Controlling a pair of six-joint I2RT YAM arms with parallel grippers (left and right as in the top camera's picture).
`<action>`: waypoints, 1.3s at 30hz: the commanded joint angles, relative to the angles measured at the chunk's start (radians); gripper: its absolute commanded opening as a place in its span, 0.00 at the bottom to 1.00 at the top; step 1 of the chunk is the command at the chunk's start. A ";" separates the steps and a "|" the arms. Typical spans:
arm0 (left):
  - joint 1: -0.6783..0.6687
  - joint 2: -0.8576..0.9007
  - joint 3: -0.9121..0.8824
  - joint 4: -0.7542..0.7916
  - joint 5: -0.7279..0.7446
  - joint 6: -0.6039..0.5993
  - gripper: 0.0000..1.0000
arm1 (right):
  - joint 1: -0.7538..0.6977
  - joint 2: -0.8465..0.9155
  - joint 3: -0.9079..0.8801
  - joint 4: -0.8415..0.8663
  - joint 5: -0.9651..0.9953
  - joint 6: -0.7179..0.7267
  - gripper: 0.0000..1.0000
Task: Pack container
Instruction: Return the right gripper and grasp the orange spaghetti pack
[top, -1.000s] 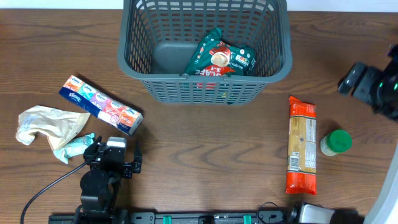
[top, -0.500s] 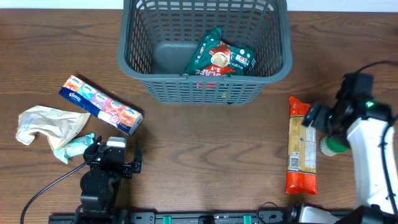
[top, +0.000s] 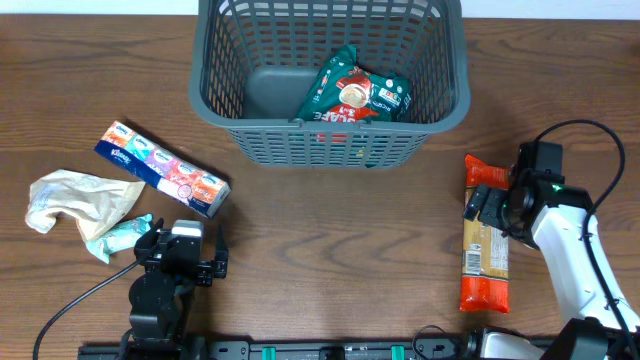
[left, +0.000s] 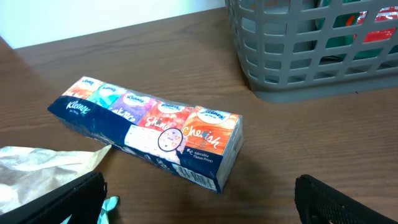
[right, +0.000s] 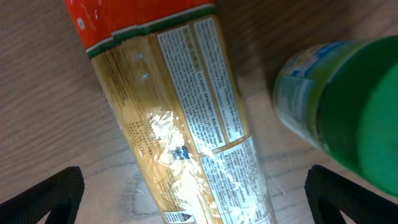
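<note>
Brown wood-grain desk (top: 330, 230), seen from above and from both wrists. At the far middle stands the container (top: 330, 145), a dark grey lattice basket holding one green-and-red snack bag (top: 355, 92) that leans on its near wall. Left of it, close together, lie a tissue multipack (top: 162, 170) and a crumpled pale wrapper (top: 75, 200). To the right lies a long pasta packet (top: 485, 260), end-on to the basket, with a green-lidded jar (right: 348, 106) just beside it. From above, the jar is hidden under the arm.

Change: within the last second the right arm has swung in from the right edge of the desk and now hangs low over the far half of the packet. The right claw (top: 490, 210) is spread wide. Its wrist view shows a finger at either side, the packet lying slantwise between them and the jar close to one finger. Nothing is pinched yet. The left claw (top: 185, 248), likewise spread and empty, sits at the near edge facing the tissue multipack and has not moved.

Reading: the pasta is probably the next item to go in. The packet's slant across the opening and the jar's closeness are the risks, since a closing finger could catch the jar and tip it. Four items lie outside the basket, so packing looks to be at an early stage.
</note>
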 joint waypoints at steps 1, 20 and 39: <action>-0.003 -0.006 -0.018 -0.003 -0.003 -0.006 0.98 | 0.007 0.001 -0.022 0.017 -0.001 -0.005 0.99; -0.003 -0.006 -0.018 -0.003 -0.003 -0.006 0.98 | 0.007 0.003 -0.266 0.415 -0.002 -0.027 0.99; -0.003 -0.006 -0.018 -0.003 -0.004 -0.006 0.98 | 0.007 0.022 -0.306 0.503 -0.002 -0.084 0.99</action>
